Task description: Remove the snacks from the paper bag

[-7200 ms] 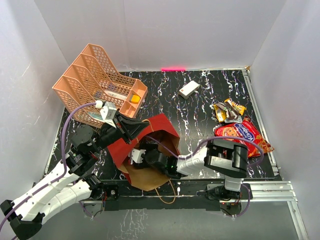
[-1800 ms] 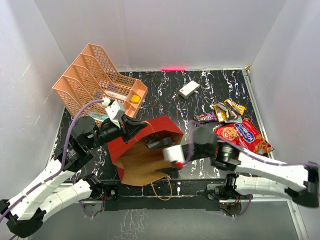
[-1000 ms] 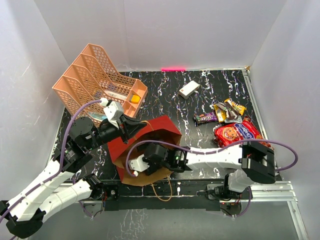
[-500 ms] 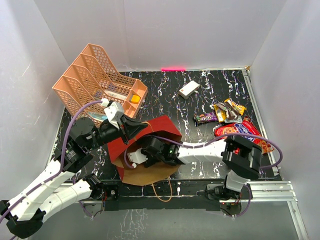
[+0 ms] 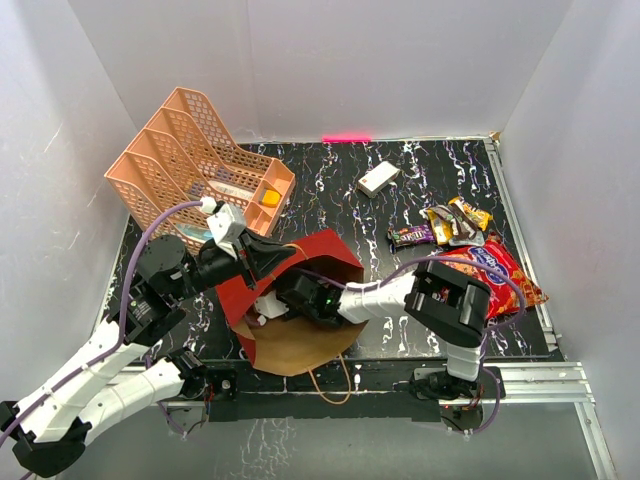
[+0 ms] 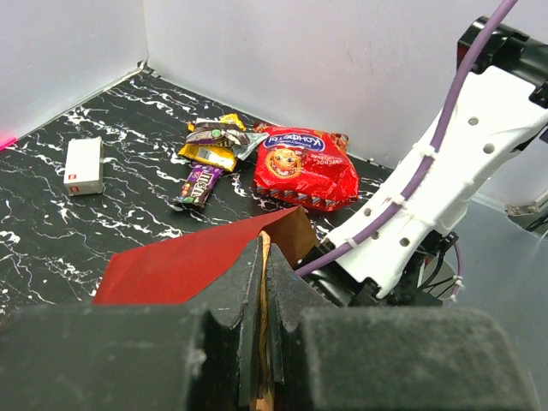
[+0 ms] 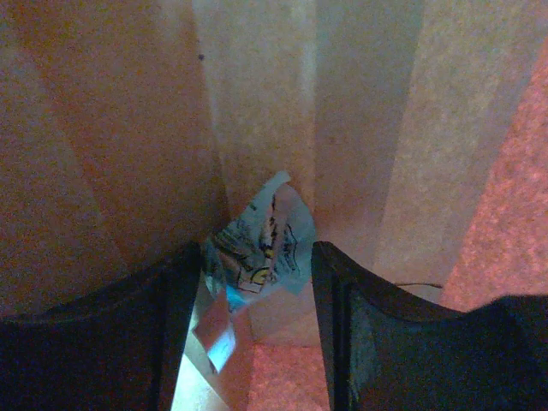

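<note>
My right gripper [image 7: 255, 257] is deep inside the paper bag [image 7: 111, 128], jaws spread and holding nothing. Between the fingers [image 7: 167, 342], at the far fold where the kraft walls meet, sits a small wrapper [image 7: 272, 224], the only snack I can see in there. It looks pale and bluish in this light, printed and crumpled. I cannot tell whether either pad touches it.

I judge it light and thin, a crinkly film that will slide on the paper and buckle rather than resist. The foil itself is not fragile, though the contents might crush. I would close across its bunched middle, not on the loose flap nearer the camera, which would likely slip out. The bag wall is soft too, so the tips should stay off the paper or I will pinch the bag along with the wrapper.

My left gripper [image 6: 261, 257] is clamped on the bag's cord handle, propping the mouth open. The bag lies on its side near the front of the table [image 5: 340, 190]. To the right, well apart from it, lie the red cookie packet [image 5: 485, 272], the yellow and orange wrappers [image 5: 455, 222] and a dark bar [image 5: 408, 236].
</note>
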